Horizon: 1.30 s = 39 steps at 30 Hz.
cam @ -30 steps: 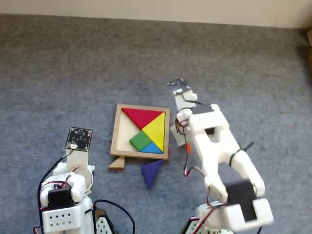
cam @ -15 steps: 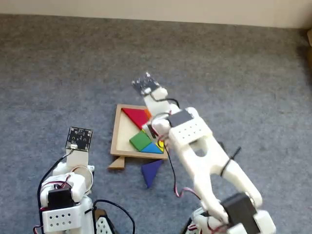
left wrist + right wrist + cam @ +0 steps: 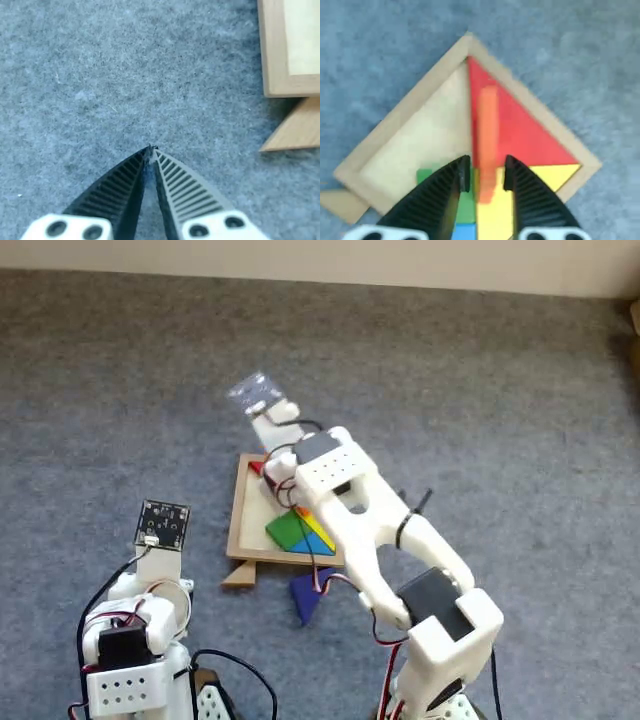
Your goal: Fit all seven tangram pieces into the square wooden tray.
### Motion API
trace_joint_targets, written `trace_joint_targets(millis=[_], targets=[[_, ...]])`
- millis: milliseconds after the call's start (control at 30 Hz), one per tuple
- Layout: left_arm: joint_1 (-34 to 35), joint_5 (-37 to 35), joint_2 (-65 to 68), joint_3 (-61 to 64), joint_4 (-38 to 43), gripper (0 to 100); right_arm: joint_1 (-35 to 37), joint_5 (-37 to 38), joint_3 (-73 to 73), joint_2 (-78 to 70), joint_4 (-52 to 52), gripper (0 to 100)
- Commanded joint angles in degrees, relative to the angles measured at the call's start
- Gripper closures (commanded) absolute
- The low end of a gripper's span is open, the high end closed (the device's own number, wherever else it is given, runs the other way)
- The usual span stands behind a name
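1. We see grey carpet (image 3: 500, 390) covering the whole work surface.
2. The right arm (image 3: 370, 520) stretches diagonally out over the square wooden tray (image 3: 238, 510) and covers much of its right side in the high view.
3. The left arm (image 3: 140, 630) sits folded near the front edge, to the left of the tray.
4. The tray lies flat on the carpet; we see its bare wood base along its left half.
5. A red triangle (image 3: 520, 130) fills the tray's far corner, with a yellow triangle (image 3: 552, 172) touching it.
6. A green piece (image 3: 288, 530) and a light blue piece (image 3: 318, 543) lie touching in the tray's near part.
7. A dark blue triangle (image 3: 308, 595) lies on the carpet just in front of the tray.
8. A tan triangle (image 3: 240, 575) lies on the carpet against the tray's near left corner.
9. The right gripper (image 3: 486, 172) clamps an orange piece (image 3: 487, 125) that hangs above the red triangle's edge; we cannot tell whether it touches.
10. The left gripper (image 3: 151, 149) is closed on nothing, tips meeting, above carpet near that tan triangle.
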<state>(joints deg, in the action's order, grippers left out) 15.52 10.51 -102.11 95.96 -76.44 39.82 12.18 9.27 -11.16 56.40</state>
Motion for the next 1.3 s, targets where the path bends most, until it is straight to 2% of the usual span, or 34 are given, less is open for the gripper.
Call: trace_joint_targets(millis=[0,133,300,633,700,867,1267], targets=[[-0.9,-0.5,-2.6,1.2,-0.4,99,3.7,-0.5,-5.0,1.5,3.1,84.6],[-0.9,-0.5,-2.6,1.2,-0.4,99,5.5,-0.5,-5.5,1.5,3.3,84.6],[-0.9,-0.5,-2.6,1.2,-0.4,99,6.0,-0.5,-7.3,2.1,8.9,84.6],[-0.9,-0.5,-2.6,1.2,-0.4,99,3.7,-0.5,-8.7,9.5,11.5,84.7],[-0.9,-0.5,-2.6,1.2,-0.4,99,2.6,-0.5,-7.2,9.5,9.8,85.6],[-0.9,-0.5,-2.6,1.2,-0.4,99,1.0,-0.5,1.7,9.7,-0.2,96.7],[-0.6,-0.5,-2.6,1.2,-0.4,99,3.5,-0.4,5.9,9.9,-4.7,97.1]])
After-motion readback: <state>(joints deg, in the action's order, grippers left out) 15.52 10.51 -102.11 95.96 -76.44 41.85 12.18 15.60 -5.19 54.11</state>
